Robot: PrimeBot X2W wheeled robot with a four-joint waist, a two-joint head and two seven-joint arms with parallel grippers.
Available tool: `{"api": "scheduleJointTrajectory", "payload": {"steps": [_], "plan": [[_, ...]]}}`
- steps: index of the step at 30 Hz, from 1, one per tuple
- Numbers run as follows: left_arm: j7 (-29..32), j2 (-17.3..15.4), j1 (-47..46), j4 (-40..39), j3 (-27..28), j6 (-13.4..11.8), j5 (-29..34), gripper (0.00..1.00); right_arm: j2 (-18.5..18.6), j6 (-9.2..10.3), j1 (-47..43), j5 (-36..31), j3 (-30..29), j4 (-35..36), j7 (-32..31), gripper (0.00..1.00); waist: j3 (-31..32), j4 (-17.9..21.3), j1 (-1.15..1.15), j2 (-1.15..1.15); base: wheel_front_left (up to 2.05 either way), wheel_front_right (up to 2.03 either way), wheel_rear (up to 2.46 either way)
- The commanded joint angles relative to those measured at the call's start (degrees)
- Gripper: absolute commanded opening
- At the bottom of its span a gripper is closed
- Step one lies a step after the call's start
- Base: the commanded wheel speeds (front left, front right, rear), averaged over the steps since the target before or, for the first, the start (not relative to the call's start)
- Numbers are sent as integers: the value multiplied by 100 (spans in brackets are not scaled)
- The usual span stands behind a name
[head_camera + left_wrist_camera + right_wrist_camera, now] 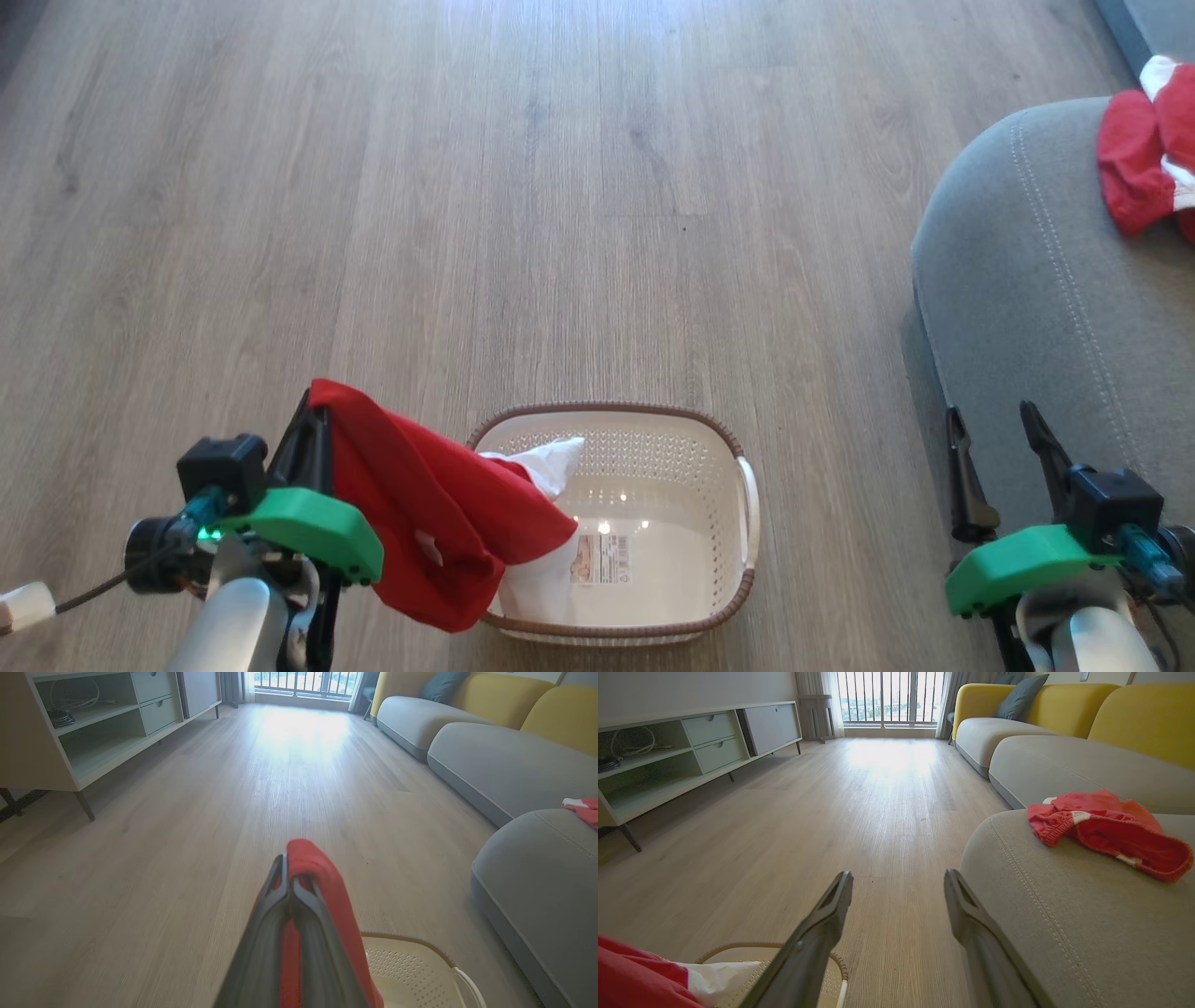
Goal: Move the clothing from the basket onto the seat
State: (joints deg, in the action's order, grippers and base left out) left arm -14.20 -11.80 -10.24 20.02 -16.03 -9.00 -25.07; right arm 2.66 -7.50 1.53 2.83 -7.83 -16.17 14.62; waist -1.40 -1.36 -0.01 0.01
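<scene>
Head view: the left tool [313, 425] sits at 8 o'clock with its jaws pinched on a red garment [429, 523]. The cloth drapes over the fingertips and hangs with its long axis running from 10 o'clock down to 4 o'clock, its lower end over the left part of the basket [607, 408]. A white cloth [551, 467] shows beside and under the red, inside the basket; whether it is a separate piece cannot be told. The basket stands on the wooden floor [560, 187] at 6 o'clock, broader side to side, with a paper label on its bottom. The right tool [990, 415] at 4 o'clock stands wide and holds nothing, its fingers pointing to 12 o'clock beside the edge of the grey seat [1027, 280]. A second red garment [1134, 168] lies on the seat at 2 o'clock.

Left wrist view: the left tool [292, 882] points to 12 o'clock, fingers together, with the red garment [336, 896] folded over the tips and down the right finger. The basket [411, 970] lies at 5 o'clock, the seat [537, 872] at 3 o'clock.

Right wrist view: the right tool [899, 882] gapes over bare floor. The second red garment [1106, 830] lies on the seat [1064, 914], its long axis from 10 to 4 o'clock. The basket [738, 947] and the red garment [630, 975] are at 7 o'clock.
</scene>
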Motion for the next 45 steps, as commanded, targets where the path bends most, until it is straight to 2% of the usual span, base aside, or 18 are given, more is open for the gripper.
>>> {"api": "scheduleJointTrajectory", "payload": {"steps": [1,12,13,14,21,26,30,40,45], "plan": [[-79,-99,-188,-220,301,30,60,0,21,1,85,-33,162,158,38,100,6,13,1,-1,0,0,0],[-80,-7,-223,-226,441,146,252,0,26,1,194,-91,346,167,38,100,-90,101,1,-1,0,0,0],[-80,9,-235,-248,442,159,269,0,40,1,221,-77,500,180,38,100,-100,109,1,-1,0,0,0],[-80,38,-264,-284,417,231,286,0,127,1,298,138,1058,193,38,100,-111,120,1,-1,0,0,0],[-79,112,-412,-533,196,390,418,0,845,1,1054,1046,3397,201,38,100,-103,168,1,-1,0,0,0],[79,199,-521,-764,-109,550,470,0,971,1,1893,1628,4648,-45,38,100,-91,121,1,-1,0,0,0],[238,309,-632,-976,-435,718,530,0,946,1,2474,1989,5289,-312,38,100,-92,-32,1,-1,0,0,0],[552,580,-767,-1492,-1088,1067,478,0,671,1,3288,2565,6257,-1106,38,100,-70,-383,1,-1,0,0,0],[667,653,-788,-1783,-1313,1123,446,0,586,1,3520,2746,6460,-1642,38,100,-56,-507,1,-1,0,0,0]]}}
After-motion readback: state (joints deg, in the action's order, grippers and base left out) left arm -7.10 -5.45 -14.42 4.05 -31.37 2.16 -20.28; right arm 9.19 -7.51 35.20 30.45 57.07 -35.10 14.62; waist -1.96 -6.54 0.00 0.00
